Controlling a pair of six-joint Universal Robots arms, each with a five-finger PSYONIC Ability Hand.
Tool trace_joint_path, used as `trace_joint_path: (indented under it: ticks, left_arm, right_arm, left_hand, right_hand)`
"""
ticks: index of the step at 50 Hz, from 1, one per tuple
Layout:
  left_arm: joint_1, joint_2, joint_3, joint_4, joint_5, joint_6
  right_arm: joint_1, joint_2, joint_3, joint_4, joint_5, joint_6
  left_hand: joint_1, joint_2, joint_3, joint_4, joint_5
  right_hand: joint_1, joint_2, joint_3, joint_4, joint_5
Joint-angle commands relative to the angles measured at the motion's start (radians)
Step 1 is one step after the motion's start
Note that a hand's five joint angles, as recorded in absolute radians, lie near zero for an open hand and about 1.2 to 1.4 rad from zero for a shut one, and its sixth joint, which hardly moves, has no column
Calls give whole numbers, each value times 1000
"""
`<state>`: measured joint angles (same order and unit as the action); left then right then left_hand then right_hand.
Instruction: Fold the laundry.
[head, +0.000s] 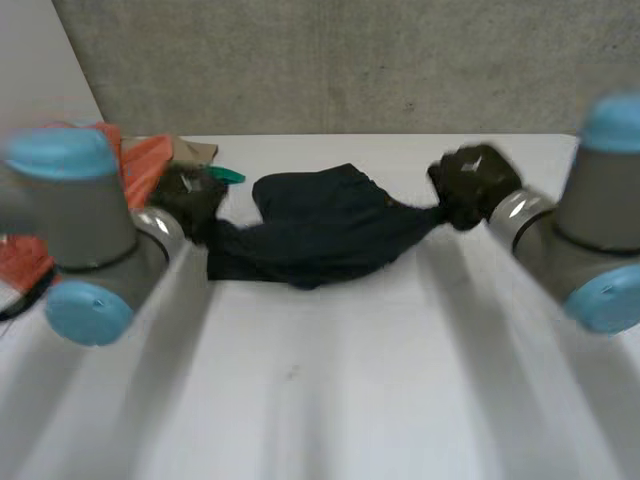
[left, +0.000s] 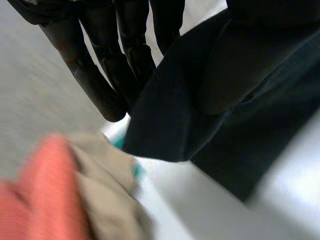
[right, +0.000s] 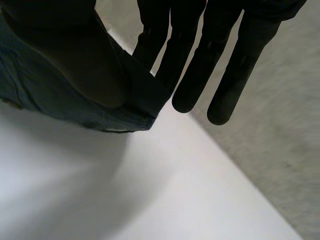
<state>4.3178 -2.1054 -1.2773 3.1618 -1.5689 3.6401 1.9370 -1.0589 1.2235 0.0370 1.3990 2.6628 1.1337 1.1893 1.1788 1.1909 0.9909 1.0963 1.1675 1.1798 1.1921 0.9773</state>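
At the far middle of the white table (head: 330, 400), dark navy cloth garment (head: 320, 230) lies bunched; left hand (head: 190, 198) pinches its left end, right hand (head: 472, 185) its right. Likely limp, light; grip hems or corners.

Across the head view, a white table (head: 330, 400), smooth and matt. Ends at the far edge against a rough grey concrete wall (head: 350, 60), mottled and unpainted. To the left of that, a plain pale panel (head: 35, 60). Soft, even light over everything. In the right wrist view, a grey speckled surface (right: 280, 125) past the table's edge, wall or floor unclear.
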Motion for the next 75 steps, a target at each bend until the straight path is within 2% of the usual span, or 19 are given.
trace_joint_path:
  ticks: [1, 5, 10, 16, 22, 27, 30, 34, 38, 40, 42, 47, 54, 59, 66, 71, 75]
  left_arm:
    - [-3, 387, 74, -74, 27, -167]
    - [8, 481, 169, -150, 84, -213]
    - [17, 467, 312, -291, 119, -244]
    - [39, 299, 455, -428, 121, -258]
    - [45, 116, 550, -453, 118, -250]
    - [48, -45, 697, -369, 112, -242]
    - [49, -126, 841, -264, 99, -245]
    - [48, -127, 998, -91, 78, -271]
    - [54, -85, 1026, 78, 35, -366]
    - [63, -68, 1006, 125, 30, -408]
    - [69, -61, 980, 122, 39, -422]
    - [97, -27, 778, 70, 70, -426]
    - [109, 33, 419, 70, 102, -414]
    - [97, 32, 132, 96, 150, -336]
    - [68, -10, -86, 87, 176, -167]
    - [51, 37, -187, 24, 176, -60]
    - [33, 106, -238, -49, 176, -29]
  right_arm:
    - [-70, -208, -146, 226, -17, 123]
    - [-102, -265, -272, 320, -17, 184]
    - [-115, -270, -384, 386, -29, 220]
    - [-98, -204, -433, 409, -21, 223]
    - [-67, -83, -435, 396, 2, 227]
    - [-38, 39, -459, 331, 52, 230]
    - [-3, 100, -525, 201, 89, 233]
    - [11, 112, -607, -7, 150, 261]
    - [13, 70, -625, -202, 206, 298]
    - [7, 47, -619, -282, 215, 299]
    - [7, 36, -611, -289, 212, 298]
    - [5, 14, -558, -223, 180, 298]
    - [-10, -3, -349, -124, 103, 301]
    - [-7, 32, -129, -103, 48, 278]
    - [-32, 103, 48, -72, 58, 180]
    - [-39, 67, 126, 44, 52, 103]
    - [-43, -15, 159, 163, 38, 62]
  left_hand:
    - [263, 207, 217, 205, 231]
    - [263, 207, 217, 205, 231]
    - [263, 207, 217, 205, 231]
    - [263, 207, 217, 205, 231]
    - [263, 207, 217, 205, 231]
    - [263, 207, 217, 205, 231]
    - [263, 207, 217, 205, 231]
    - [263, 207, 217, 205, 231]
    - [263, 207, 217, 205, 231]
    - [263, 207, 217, 205, 231]
    - [263, 207, 217, 205, 231]
    - [263, 207, 217, 205, 231]
    - [263, 207, 217, 205, 231]
    - [263, 207, 217, 205, 231]
    - [263, 207, 217, 205, 231]
    - [263, 207, 217, 205, 231]
    - [263, 207, 217, 205, 231]
  right_hand:
    - [300, 229, 217, 204, 244]
    - [300, 229, 217, 204, 244]
    - [300, 229, 217, 204, 244]
    - [300, 229, 217, 204, 244]
    - [300, 229, 217, 204, 244]
    - [300, 229, 217, 204, 244]
    - [300, 229, 217, 204, 244]
    - [300, 229, 217, 204, 244]
    - [300, 229, 217, 204, 244]
    - [300, 229, 217, 204, 244]
    - [300, 229, 217, 204, 244]
    - [300, 229, 217, 204, 244]
    - [300, 229, 217, 204, 244]
    - [300, 229, 217, 204, 244]
    - [300, 229, 217, 204, 244]
    - [300, 229, 217, 204, 244]
    - [300, 229, 217, 204, 244]
